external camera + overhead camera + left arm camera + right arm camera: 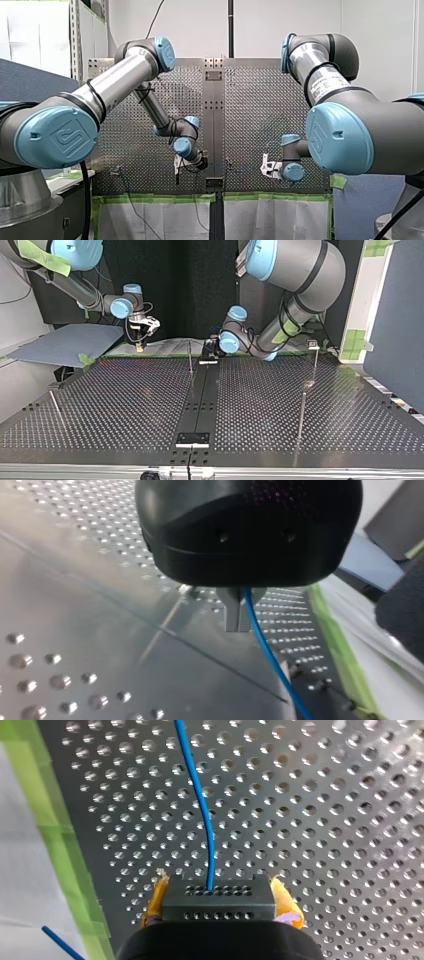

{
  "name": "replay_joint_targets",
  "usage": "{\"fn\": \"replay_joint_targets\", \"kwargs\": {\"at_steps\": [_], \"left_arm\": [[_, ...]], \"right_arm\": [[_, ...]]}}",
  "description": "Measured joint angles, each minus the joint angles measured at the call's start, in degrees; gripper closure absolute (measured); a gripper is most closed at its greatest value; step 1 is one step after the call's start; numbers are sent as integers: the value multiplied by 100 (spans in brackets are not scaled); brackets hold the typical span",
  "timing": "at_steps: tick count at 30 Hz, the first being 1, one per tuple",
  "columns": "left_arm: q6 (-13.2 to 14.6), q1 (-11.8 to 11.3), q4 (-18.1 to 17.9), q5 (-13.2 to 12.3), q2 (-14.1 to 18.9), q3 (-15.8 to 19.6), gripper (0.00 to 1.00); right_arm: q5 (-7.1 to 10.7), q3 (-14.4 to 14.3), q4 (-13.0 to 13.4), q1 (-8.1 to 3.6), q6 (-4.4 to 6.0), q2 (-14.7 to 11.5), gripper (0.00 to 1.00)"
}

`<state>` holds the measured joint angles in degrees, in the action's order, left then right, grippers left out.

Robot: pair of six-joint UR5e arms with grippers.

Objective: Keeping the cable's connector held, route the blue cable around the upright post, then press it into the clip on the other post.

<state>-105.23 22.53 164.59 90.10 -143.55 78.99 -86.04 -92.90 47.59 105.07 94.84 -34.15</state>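
Right wrist view shows the robot's right gripper [220, 912] closed narrowly, its yellow pads [286, 902] clamped on both sides of a black perforated connector block [218, 895]. A thin blue cable [202, 805] leaves the block at the gripper's twelve o'clock, over the perforated metal tabletop [325, 820].

In the left wrist view, the left gripper [239, 622] has its metal fingers [231, 612] pinched together on the same cable, which trails off ahead of them toward five o'clock.

In the top view, a thin upright post [190, 357] stands at that gripper's eight o'clock, and a clip-topped post [315, 357] is well apart toward three o'clock.
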Motion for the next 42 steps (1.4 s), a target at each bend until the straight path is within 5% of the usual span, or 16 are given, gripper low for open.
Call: {"fn": "replay_joint_targets", "kwargs": {"at_steps": [10, 18, 28, 36, 42], "left_arm": [[474, 399, 444, 261, 1, 0, 100], [362, 773, 245, 358, 0, 0, 100], [315, 912, 393, 514, 0, 0, 100], [484, 906, 782, 849, 0, 1, 100], [612, 924, 958, 857, 0, 4, 100]], "right_arm": [[200, -32, -252, 97, -442, 0, 100], [494, -60, -358, 235, -696, -1, 100], [671, -236, -348, 317, -827, -19, 100], [697, -408, -325, 289, -854, -58, 100], [719, -447, -317, 317, -872, -80, 100]]}}
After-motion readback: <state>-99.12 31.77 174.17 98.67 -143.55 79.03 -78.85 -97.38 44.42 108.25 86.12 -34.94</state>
